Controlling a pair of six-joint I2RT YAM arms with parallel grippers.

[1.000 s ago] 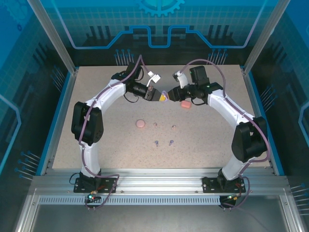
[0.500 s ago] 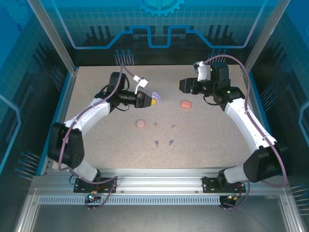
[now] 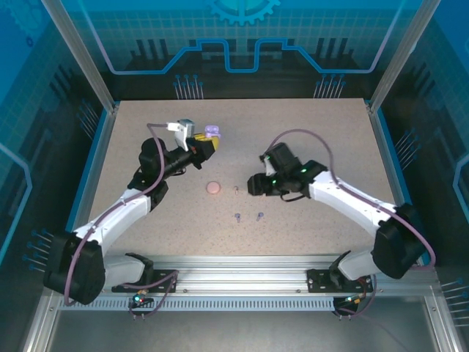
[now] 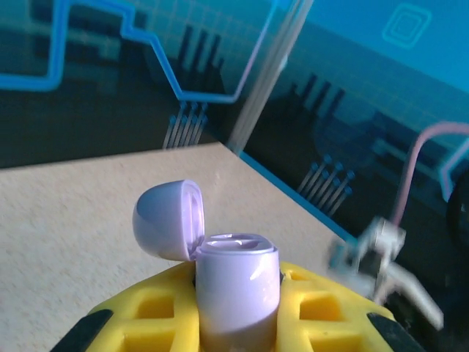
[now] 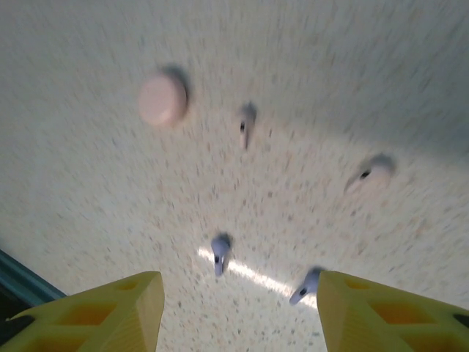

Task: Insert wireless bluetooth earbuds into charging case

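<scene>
My left gripper point(image 3: 206, 144) is shut on an open purple charging case point(image 3: 212, 131), held upright above the table's back left. In the left wrist view the case body point(image 4: 236, 282) stands between the yellow fingers point(image 4: 139, 315) with its lid point(image 4: 167, 218) flipped back. My right gripper point(image 3: 251, 185) hovers open over the table's middle, nothing between its fingers point(image 5: 121, 312). Below it lie two purple earbuds point(image 5: 220, 253) point(image 5: 306, 284) and, farther off, two pale pink earbuds point(image 5: 246, 123) point(image 5: 374, 174). From above, the purple buds point(image 3: 237, 217) point(image 3: 260, 215) lie in front of the right gripper.
A round pink case point(image 3: 213, 188) point(image 5: 163, 99) lies shut on the table left of the pale pink earbuds. The speckled table point(image 3: 146, 235) has a blue rim, and metal posts stand at the back corners.
The right arm has swung down from the back to above the earbuds, and its jaws have opened. The left arm has drawn back to the left with the purple case.
</scene>
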